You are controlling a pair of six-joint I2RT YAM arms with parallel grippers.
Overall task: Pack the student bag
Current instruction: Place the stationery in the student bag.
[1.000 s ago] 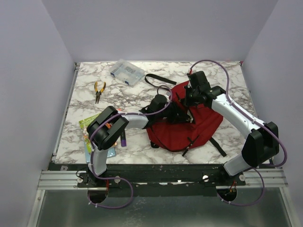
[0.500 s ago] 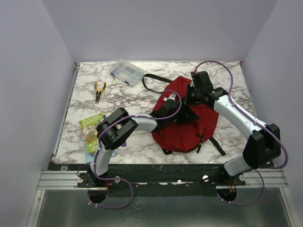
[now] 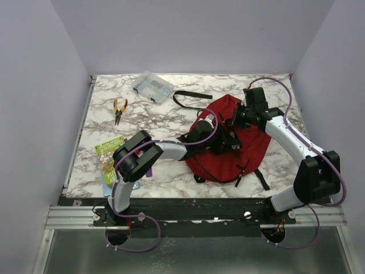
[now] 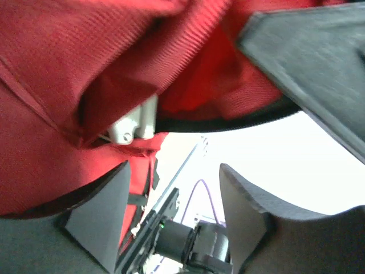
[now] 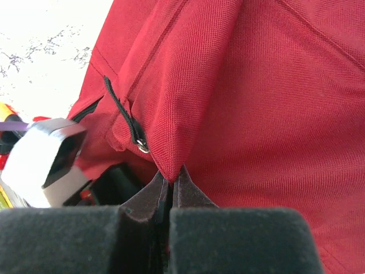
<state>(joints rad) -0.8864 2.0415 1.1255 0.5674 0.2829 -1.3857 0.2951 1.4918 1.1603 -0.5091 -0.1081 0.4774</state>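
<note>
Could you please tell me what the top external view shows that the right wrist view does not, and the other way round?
Only the top external view shows the yellow-handled pliers, the clear plastic box, the green booklet and both arms whole. Only the right wrist view shows the right gripper shut on a fold of the red fabric, with a black zip pull beside it. Both show the red backpack, the marble table and part of the left arm.
</note>
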